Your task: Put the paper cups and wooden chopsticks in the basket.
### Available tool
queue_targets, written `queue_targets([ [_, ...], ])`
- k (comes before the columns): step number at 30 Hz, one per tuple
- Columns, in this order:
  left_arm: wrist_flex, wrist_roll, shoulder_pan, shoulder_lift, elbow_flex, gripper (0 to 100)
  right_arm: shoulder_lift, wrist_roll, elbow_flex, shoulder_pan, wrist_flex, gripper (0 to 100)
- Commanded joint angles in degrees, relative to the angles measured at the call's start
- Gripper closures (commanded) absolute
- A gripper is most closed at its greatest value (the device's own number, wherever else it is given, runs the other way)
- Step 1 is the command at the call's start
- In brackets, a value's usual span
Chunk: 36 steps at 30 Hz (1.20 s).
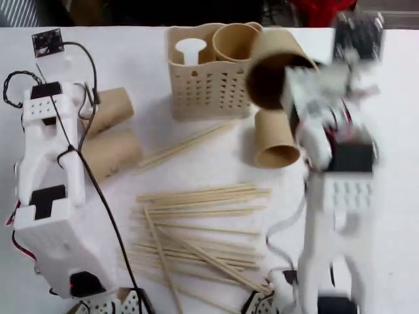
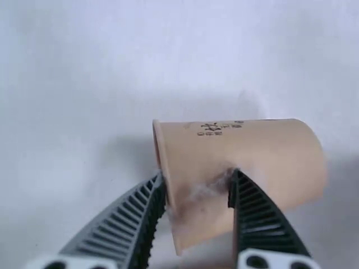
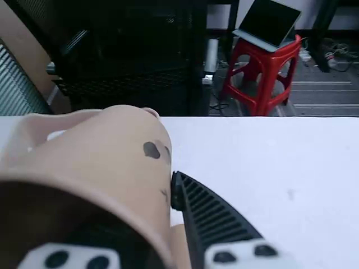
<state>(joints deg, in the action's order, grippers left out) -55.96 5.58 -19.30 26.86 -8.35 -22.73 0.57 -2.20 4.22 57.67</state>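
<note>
Right pincer (image 3: 168,193): pinching the wall of a raised cup (image 1: 278,69), held just right of the basket (image 1: 209,98).
Left pincer (image 2: 197,178): spread astride a lying cup (image 2: 241,162) on the worktop (image 2: 84,84), with one finger at the rim and the other over the wall.
Basket: far centre, with a stood cup (image 1: 232,40) already inside.
Left side: a far cup (image 1: 108,108) and a near cup (image 1: 114,154) lie by the left arm. I cannot tell which one the left pincer straddles.
Right of centre: a fallen cup (image 1: 275,140) lies close to the basket.
Chopsticks (image 1: 196,222): a scattered heap at near centre. A few stray sticks lie between the heap and the basket.
Handling, cups: probably very light, thin and easily crushed. A gentle pinch on the wall at the rim, likely the stiffest part, seems best.
Handling, chopsticks: probably light and stiff, and apt to roll or slip. A hold across the middle should keep them level.
</note>
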Motion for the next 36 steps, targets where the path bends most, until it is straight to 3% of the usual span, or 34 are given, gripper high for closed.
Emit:
queue_targets([
  [1, -0.44, -0.79, 2.51, 3.47, 0.62, 81, 14.37, -2.46, -18.55, 3.03, 3.12, 98.4],
  [9, -0.44, -0.79, 2.59, 3.47, 0.44, 81, 39.60, -5.89, -49.67, 4.26, 15.25, 98.4],
  [18, -0.44, -0.79, 2.59, 3.38, 0.53, 81, 56.22, -6.86, -67.34, 4.09, 23.16, 97.9],
  [25, -0.18, -0.79, 2.59, 3.38, 0.53, 81, 58.77, -6.86, -74.02, 3.91, 27.82, 79.0],
  [30, -0.18, -0.79, 2.59, 3.38, 0.53, 81, 59.03, -6.42, -75.16, 4.35, 22.90, 64.1],
  [36, -0.18, -0.79, 2.59, 3.38, 0.44, 81, 60.44, -6.24, -75.08, 4.26, 19.47, 60.8],
])
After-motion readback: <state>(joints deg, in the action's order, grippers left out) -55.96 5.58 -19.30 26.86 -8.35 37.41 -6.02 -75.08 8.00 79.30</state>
